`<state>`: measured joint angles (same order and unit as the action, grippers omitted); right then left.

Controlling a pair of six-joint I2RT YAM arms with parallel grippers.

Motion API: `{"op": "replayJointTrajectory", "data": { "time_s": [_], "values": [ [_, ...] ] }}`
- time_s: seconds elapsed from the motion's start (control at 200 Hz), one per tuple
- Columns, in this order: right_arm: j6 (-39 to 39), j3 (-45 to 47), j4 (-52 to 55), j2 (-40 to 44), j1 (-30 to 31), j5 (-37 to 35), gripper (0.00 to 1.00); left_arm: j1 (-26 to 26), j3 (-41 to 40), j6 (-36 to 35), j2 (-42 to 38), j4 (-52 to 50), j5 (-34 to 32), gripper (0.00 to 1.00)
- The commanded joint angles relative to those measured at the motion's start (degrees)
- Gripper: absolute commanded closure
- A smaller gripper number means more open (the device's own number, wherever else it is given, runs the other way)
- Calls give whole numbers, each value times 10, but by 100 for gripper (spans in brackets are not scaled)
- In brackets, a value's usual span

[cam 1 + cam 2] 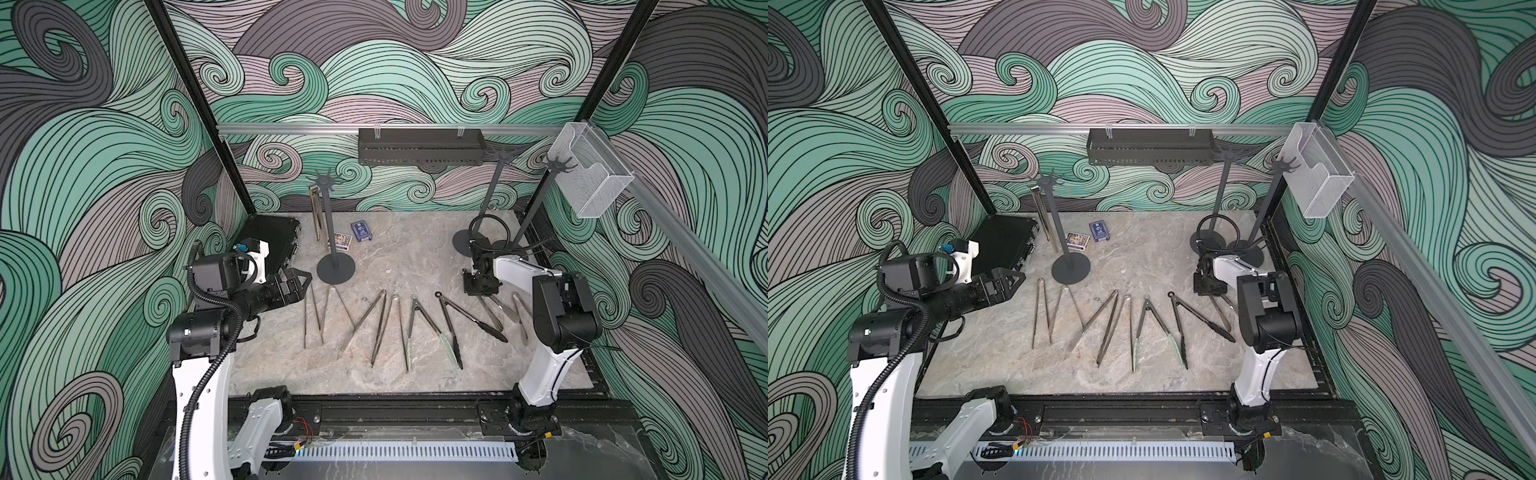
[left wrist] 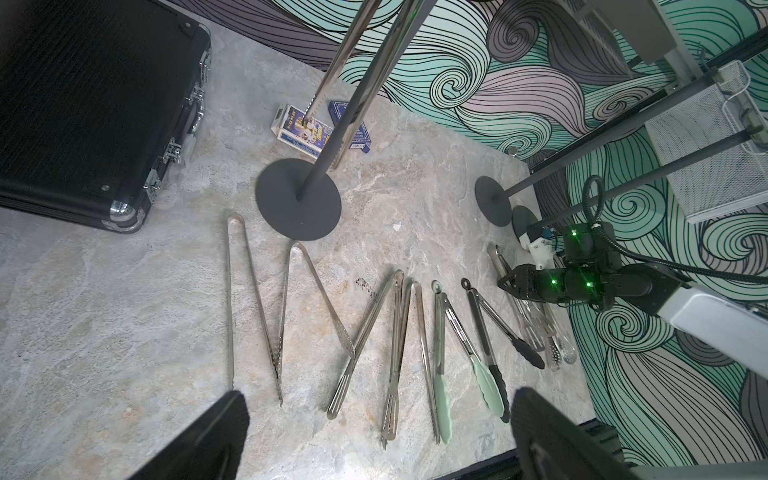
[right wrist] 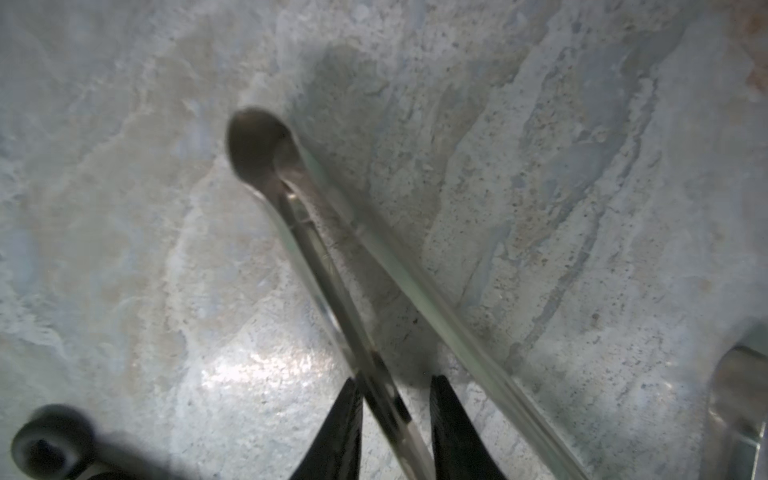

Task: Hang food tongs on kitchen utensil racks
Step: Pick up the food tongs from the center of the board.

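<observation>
Several long V-shaped steel food tongs (image 2: 340,395) lie in a row across the lower middle of the grey marbled tabletop (image 1: 415,257), among them a pale-green-tipped pair (image 2: 486,380) and a black-tipped pair with a ring end (image 1: 456,353). One plain steel pair (image 1: 316,212) hangs from the hook crown of a tall dark grey pole rack with a round disc base (image 1: 336,270), left of centre in both top views. Two more such racks (image 1: 492,195) stand at the upper right. The right end effector (image 1: 478,291) is down at the right end of the row. In the right wrist view its black fingers (image 3: 340,432) flank one arm of a rightmost steel pair (image 3: 255,141); I cannot tell whether they press on it. The left end effector (image 1: 297,286) hovers above the row's left end, jaws wide apart and empty.
</observation>
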<state>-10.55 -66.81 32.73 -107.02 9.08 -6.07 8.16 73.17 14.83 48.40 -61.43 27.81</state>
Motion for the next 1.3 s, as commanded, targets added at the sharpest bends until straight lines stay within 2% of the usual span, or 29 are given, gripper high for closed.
{"op": "replayJointTrajectory", "data": {
  "time_s": [0.0, 0.245, 0.325, 0.575, 0.715, 0.861, 0.966, 1.081, 1.291],
  "values": [
    [3, -7, 29, -15, -1, 0, 75, -2, -3, -1, -6, 14, 13, 1],
    [11, -2, 36, -16, -1, 16, 91, -2, -3, -2, -9, 12, 5, 1],
    [15, -2, 36, -15, -1, 22, 100, -2, 0, -1, -11, 9, 0, 1],
    [26, -25, 36, 13, 10, 35, 100, -2, 11, -6, -20, -3, -19, 2],
    [41, -45, 40, 62, 23, 31, 100, -2, 15, -13, -26, -6, -40, 9],
    [65, -71, 48, 127, 45, 27, 100, -2, 19, -15, -27, -16, -74, 7],
    [109, -97, 49, 171, 80, 55, 100, -2, 17, -7, -28, -20, -98, 5],
    [168, -146, 46, 201, 158, 47, 100, -2, 11, 3, -27, -19, -118, 3],
    [170, -244, -9, 208, 240, 85, 100, -2, -3, 12, -27, -14, -131, 3]
  ]
}}
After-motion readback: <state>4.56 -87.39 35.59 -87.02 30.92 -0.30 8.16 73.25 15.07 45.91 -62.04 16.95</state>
